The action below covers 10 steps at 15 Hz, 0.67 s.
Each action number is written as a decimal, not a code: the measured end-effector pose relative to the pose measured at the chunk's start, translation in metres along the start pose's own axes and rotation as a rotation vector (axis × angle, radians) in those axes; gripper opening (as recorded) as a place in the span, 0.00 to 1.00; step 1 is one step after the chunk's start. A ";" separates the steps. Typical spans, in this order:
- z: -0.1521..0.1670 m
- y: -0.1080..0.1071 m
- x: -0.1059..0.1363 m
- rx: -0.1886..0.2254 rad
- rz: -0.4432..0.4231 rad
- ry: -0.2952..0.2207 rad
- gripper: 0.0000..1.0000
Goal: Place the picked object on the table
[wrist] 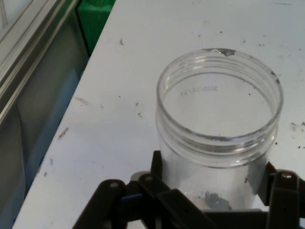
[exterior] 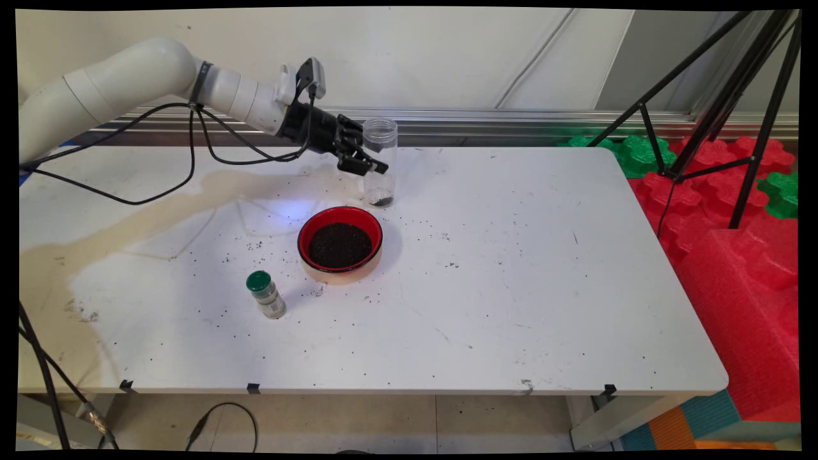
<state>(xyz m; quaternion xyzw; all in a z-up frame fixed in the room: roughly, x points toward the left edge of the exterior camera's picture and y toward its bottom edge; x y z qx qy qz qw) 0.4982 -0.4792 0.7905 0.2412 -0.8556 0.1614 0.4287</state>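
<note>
A clear open plastic jar (exterior: 380, 160) stands upright on the white table (exterior: 511, 287) near its far edge, with a little dark material at its bottom. My gripper (exterior: 364, 163) reaches in from the left and is shut on the jar's body. In the hand view the jar (wrist: 219, 119) fills the middle, and my gripper (wrist: 212, 174) holds it with a finger pressed to each side below the threaded rim. Just in front of the jar sits a red bowl (exterior: 307, 233) filled with dark grains.
A small spice bottle (exterior: 266, 295) with a green cap stands in front of the bowl, to its left. Dark crumbs are scattered over the table. A black tripod (exterior: 735, 96) and red and green foam blocks (exterior: 735, 255) stand off the table's right side.
</note>
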 end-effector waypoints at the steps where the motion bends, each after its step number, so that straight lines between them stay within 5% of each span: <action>1: 0.000 0.000 -0.001 0.000 0.003 -0.001 0.00; 6: 0.000 0.000 -0.004 0.000 0.012 -0.007 0.00; 7: 0.000 0.000 -0.005 0.001 0.014 -0.009 1.00; 10: -0.001 0.001 -0.006 0.001 0.019 -0.012 1.00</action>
